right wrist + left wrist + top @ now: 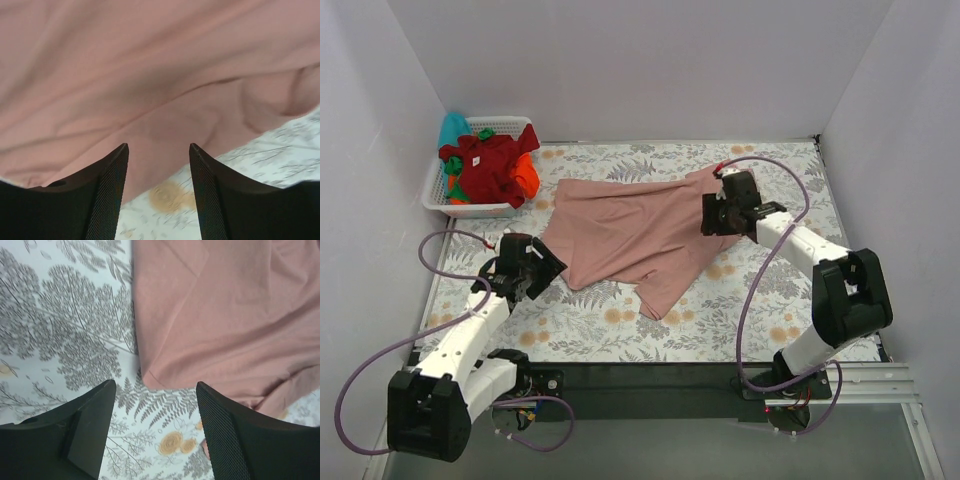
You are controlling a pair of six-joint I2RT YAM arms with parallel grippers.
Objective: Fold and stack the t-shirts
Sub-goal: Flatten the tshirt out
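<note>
A dusty-pink t-shirt (630, 230) lies spread, plain side up, in the middle of the floral table cloth (620, 320). My left gripper (542, 262) is open and empty just off the shirt's left corner; in the left wrist view the shirt's corner (150, 377) lies a little ahead of the open gripper (156, 390). My right gripper (712, 215) is open and empty at the shirt's right edge; the right wrist view shows the pink fabric (150, 75) ahead of the gripper (158, 150). Dark red (485, 165), orange (527, 172) and teal (453, 128) shirts sit in the basket.
A white slatted basket (470, 208) stands at the back left corner. White walls close in the table on three sides. The shirt's lower part (660, 295) reaches toward the table's front middle.
</note>
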